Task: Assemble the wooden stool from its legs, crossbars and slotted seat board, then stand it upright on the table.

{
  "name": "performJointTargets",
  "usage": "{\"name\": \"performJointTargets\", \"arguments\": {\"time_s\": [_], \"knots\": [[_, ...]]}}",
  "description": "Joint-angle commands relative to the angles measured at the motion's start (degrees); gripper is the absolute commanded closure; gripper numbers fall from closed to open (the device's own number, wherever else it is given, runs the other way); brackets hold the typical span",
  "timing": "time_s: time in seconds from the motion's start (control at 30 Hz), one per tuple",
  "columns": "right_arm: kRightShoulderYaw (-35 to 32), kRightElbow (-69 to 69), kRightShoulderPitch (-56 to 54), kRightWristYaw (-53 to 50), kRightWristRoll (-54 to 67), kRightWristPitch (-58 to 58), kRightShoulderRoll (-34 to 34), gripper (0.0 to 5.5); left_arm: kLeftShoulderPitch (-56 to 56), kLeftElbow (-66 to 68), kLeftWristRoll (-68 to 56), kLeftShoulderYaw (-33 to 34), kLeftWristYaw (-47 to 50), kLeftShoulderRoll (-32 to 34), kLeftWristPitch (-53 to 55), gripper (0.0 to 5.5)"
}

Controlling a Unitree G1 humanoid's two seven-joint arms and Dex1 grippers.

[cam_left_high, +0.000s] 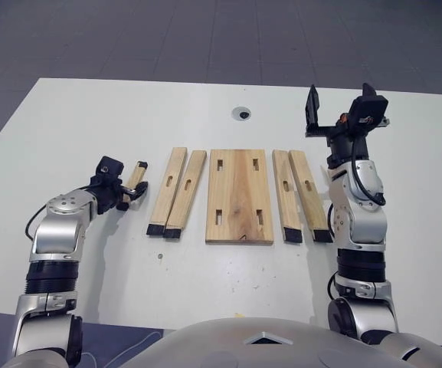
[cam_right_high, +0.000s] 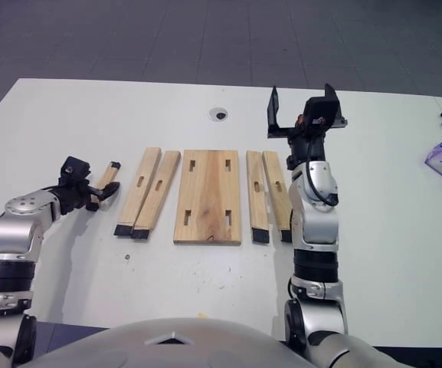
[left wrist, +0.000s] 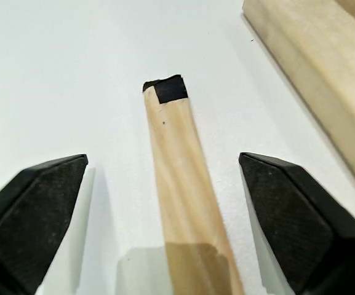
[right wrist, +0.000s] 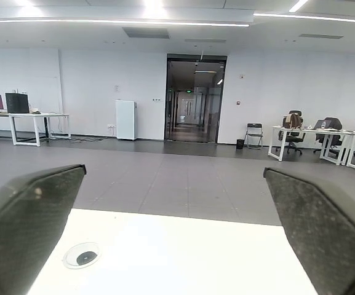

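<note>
Item: stool, unassembled, on a white desk. Parts: one seat board with four slots, flat at the middle; two legs side by side just to its left and two more legs just to its right, all flat, black-capped ends toward the robot, each with a long slot. One short crossbar lies apart, left of the left pair, black tip pointing away from the robot. No part is joined to another. Left gripper: low at the desk, astride the crossbar's near end, its fingers spread with one on each side and a gap to the wood on both (no contact seen). Right gripper: raised well above the desk beyond the right legs, pointing out over the far edge, fingers spread, nothing between them. Also present: a round cable hole beyond the board. Step in hand, as judged: the first pick, taking up the crossbar; assembly itself looks not yet begun. Next move calls for: pressing the left fingers onto the crossbar squarely across its width, lifting it without letting it twist, then bringing one end to a leg slot; the free right gripper would likely need to come down to steady that leg.
</note>
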Motion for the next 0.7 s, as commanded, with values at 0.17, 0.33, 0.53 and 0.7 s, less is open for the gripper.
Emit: {"name": "performJointTargets", "arguments": {"time_s": [0.17, 0.33, 0.53, 0.7], "knots": [[-0.61, 0.61, -1.07, -0.58, -0.34, -0.01, -0.21, 0.1, 8.16, -2.21, -0.93, -1.89, -3.01, 1.92, 6.02, 2.26], [-0.87, 0.41, -0.42, -1.28, -0.41, -0.03, 0.04, 0.1, 9.0, -0.9, 0.07, -2.91, -3.59, 4.03, 5.11, 3.12], [-0.73, 0.63, -0.82, -1.65, -0.45, 0.09, -0.01, 0.1, 5.44, -3.52, 0.24, -0.98, 1.91, 1.05, 3.72, 4.02], [-0.84, 1.25, -2.18, -0.02, 1.35, 0.92, -0.41, 0.1, -1.2, -8.52, 2.85, 3.12, 13.17, -3.37, -4.45, 4.19]]}}
